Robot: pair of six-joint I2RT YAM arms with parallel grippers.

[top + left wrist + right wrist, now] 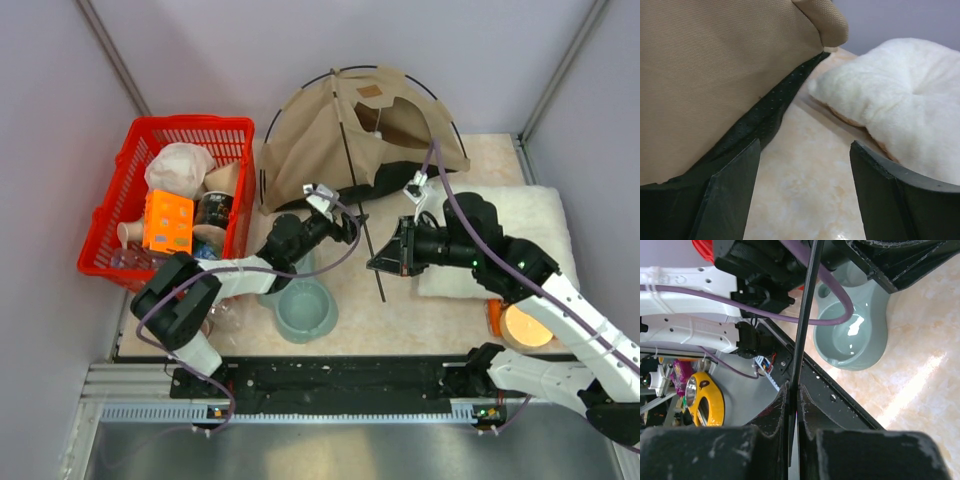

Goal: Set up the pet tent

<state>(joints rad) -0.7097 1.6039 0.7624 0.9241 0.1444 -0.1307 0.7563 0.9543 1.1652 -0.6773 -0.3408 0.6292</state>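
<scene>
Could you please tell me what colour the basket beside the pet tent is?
It is red; the basket shows best in the top external view.

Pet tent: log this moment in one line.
pet tent: partly raised | right end effector: shut on pole | left end effector: open, empty, at tent's lower edge | cushion: beside tent

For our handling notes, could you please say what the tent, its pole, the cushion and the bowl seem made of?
Tent: matte tan fabric, fine weave visible; black dotted lining. Pole: thin smooth dark rod, material unclear. Cushion: fluffy white plush pile. Bowl: glossy grey-green, reflective, probably plastic or ceramic.
</scene>
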